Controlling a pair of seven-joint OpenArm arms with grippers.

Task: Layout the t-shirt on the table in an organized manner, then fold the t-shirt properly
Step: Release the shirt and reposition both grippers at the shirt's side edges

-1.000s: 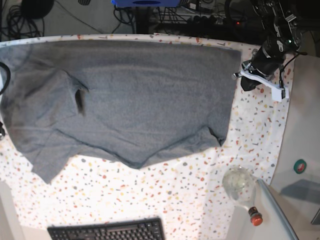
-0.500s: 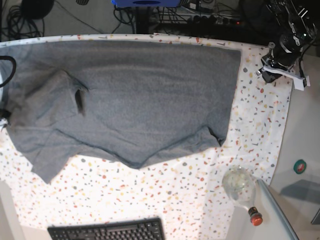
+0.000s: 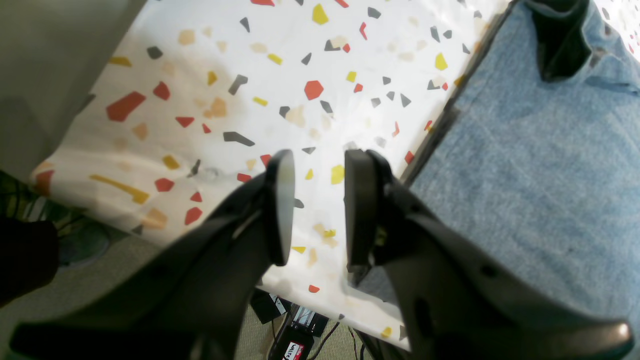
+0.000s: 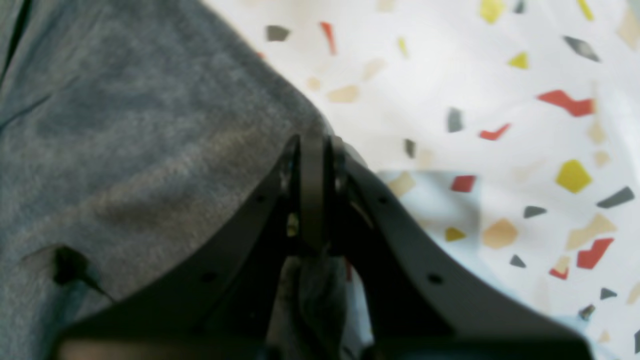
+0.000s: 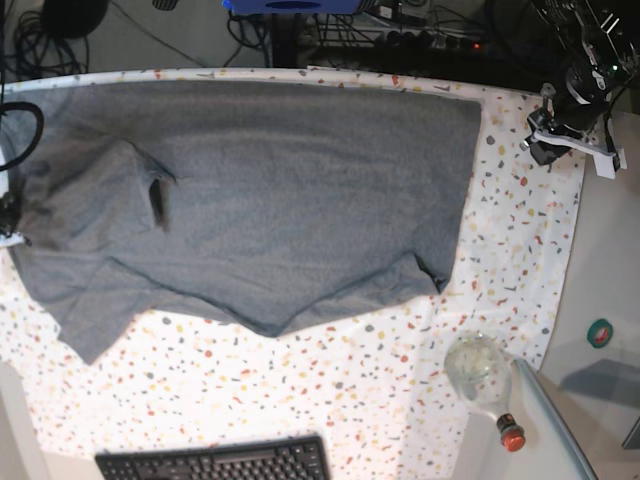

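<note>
At frame's left edge | right hand point(image 4: 312, 150) half cut off | pinching t-shirt point(image 5: 270, 190)

Speckled table point(image 5: 520, 250): grey t-shirt point(image 5: 300, 190) spread flat; keyboard point(image 5: 215, 462) at front edge.

In the base view the t-shirt point(image 5: 270, 190) lies spread over the far half of the table point(image 5: 330, 400), reaching the far edge and the left edge (one sleeve folded in near the left end). A keyboard point(image 5: 215, 462) sits at the near edge. A glass bottle point(image 5: 482, 378) lies at the near right corner. The left gripper point(image 5: 568, 140) is above the far right corner, beside the shirt's edge.
</note>
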